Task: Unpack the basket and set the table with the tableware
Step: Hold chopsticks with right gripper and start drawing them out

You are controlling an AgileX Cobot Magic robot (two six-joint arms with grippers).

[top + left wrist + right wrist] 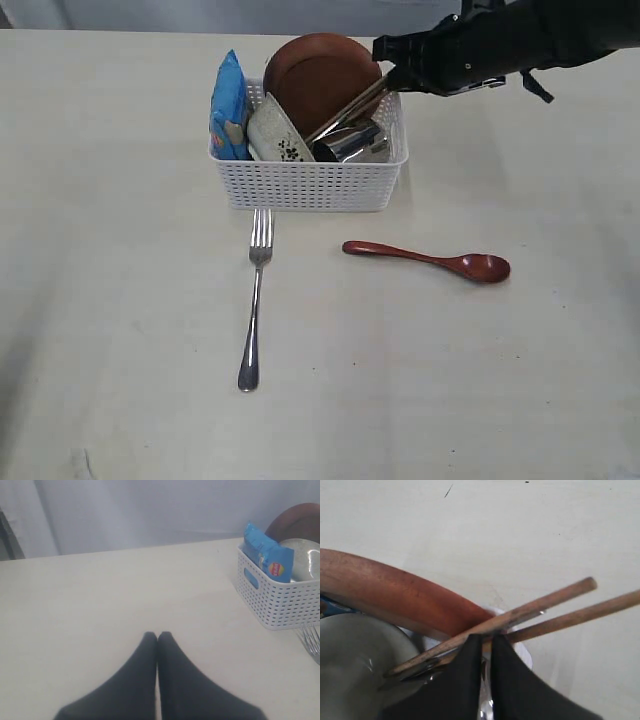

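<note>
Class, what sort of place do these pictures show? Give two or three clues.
Likely a robot test bench staged as a dining table: a plain table, a basket holding a plate, and a black pincer gripping chopsticks.

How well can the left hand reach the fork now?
Probably yes: the table between the left hand and the fork looks bare, but the hand is shut.
</note>
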